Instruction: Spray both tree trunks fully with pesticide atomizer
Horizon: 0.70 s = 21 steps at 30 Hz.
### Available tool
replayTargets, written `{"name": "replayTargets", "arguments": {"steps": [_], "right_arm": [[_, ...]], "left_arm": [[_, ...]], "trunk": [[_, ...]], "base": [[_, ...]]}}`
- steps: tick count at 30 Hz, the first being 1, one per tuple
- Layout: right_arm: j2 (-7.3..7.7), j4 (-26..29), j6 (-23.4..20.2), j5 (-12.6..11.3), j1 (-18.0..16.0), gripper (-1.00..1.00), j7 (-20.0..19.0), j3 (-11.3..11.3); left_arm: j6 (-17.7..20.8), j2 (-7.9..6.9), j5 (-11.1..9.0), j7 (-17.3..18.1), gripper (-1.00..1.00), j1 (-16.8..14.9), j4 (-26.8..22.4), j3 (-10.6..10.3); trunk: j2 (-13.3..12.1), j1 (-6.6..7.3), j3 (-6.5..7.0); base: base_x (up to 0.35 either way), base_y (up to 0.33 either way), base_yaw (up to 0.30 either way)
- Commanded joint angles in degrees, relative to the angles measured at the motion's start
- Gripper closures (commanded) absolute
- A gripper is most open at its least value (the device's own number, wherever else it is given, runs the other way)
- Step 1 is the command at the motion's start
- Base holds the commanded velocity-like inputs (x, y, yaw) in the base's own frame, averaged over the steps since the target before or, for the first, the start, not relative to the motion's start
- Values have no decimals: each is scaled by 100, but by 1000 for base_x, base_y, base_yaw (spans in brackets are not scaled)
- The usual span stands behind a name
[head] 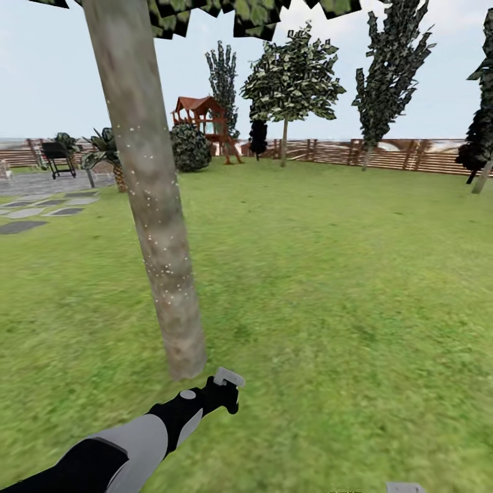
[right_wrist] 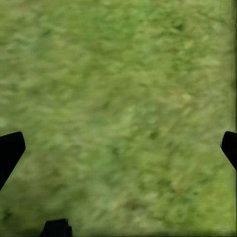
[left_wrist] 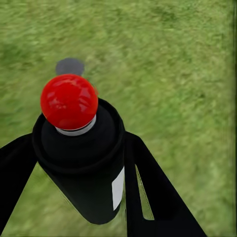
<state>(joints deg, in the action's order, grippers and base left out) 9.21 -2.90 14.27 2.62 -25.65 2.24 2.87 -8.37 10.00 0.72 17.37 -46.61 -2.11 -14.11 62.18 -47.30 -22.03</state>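
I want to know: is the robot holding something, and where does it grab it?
The left gripper holds the pesticide atomizer by its dark body.

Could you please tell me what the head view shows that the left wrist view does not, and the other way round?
Head view: the near tree trunk flecked with white specks, a second tree, the fence and the play tower. Left wrist view: the pesticide atomizer's dark body, white label and red dot, clamped between the left gripper's fingers. Both show the lawn.
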Motion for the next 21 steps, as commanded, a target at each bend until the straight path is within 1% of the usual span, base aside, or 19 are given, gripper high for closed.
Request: {"name": "replayTargets", "arguments": {"steps": [1,7,13,21], "right_arm": [[-2,-27,42,28,-11,-100,14,29],[-14,-27,44,28,-9,-100,14,29],[-59,-27,43,28,-3,-100,14,29],[-82,-27,44,30,6,-100,11,29]], "left_arm": [[-30,0,7,3,100,-6,10,-18],[-28,0,7,3,100,-6,10,-19],[-26,0,7,3,100,-6,9,-21],[-32,0,7,3,100,-6,8,-13]], "trunk": [[5,0,1],[5,0,43],[5,0,85],[5,0,141]], "base": [[0,-75,-261],[0,-195,-261],[0,-220,-261],[0,-34,-261]]}}
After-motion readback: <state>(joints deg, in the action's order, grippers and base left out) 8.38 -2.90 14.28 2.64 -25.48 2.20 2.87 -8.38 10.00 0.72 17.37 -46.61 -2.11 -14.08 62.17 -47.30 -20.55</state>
